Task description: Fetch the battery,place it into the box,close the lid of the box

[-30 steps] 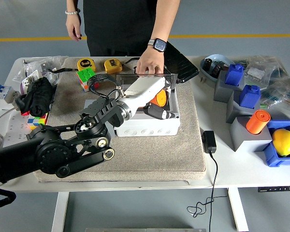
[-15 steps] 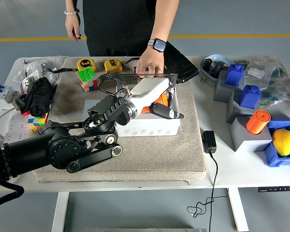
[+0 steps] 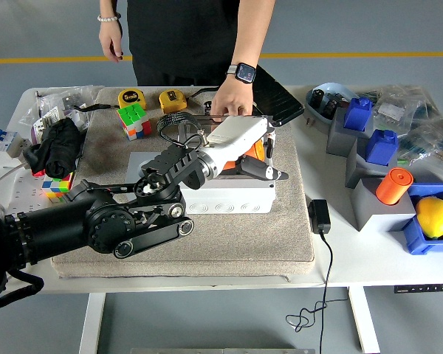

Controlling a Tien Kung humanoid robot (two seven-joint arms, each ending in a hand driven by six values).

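Nearest the camera, the robot's black left arm (image 3: 96, 228) is reaching in from the lower left across the grey felt mat (image 3: 236, 236) that is covering the middle of the white table (image 3: 369, 254). Its white-shelled left hand (image 3: 244, 151) is hanging over the open top of the pale grey plastic box (image 3: 229, 198), black fingers (image 3: 262, 172) curling forward and down. An orange cylindrical battery (image 3: 258, 150) is showing just behind the palm, over the box; whether the fingers are clasping it or it is lying inside, I cannot tell.

Right of the mat, a black power adapter (image 3: 319, 216) is lying with its cable trailing over the table's near edge. Further right, a yellow lemon (image 3: 433, 216) is sitting in a blue bin (image 3: 417, 240), beside an orange cylinder (image 3: 393, 185) standing on a grey block (image 3: 373, 210).

At the far side of the box, a person's hand (image 3: 229, 103) wearing a smartwatch is resting its fingertips on the clear lid (image 3: 262, 122), which is standing up from the box's far edge. On the mat's far left part, two yellow tape measures (image 3: 151, 98) and a colourful puzzle cube (image 3: 134, 120) are lying.
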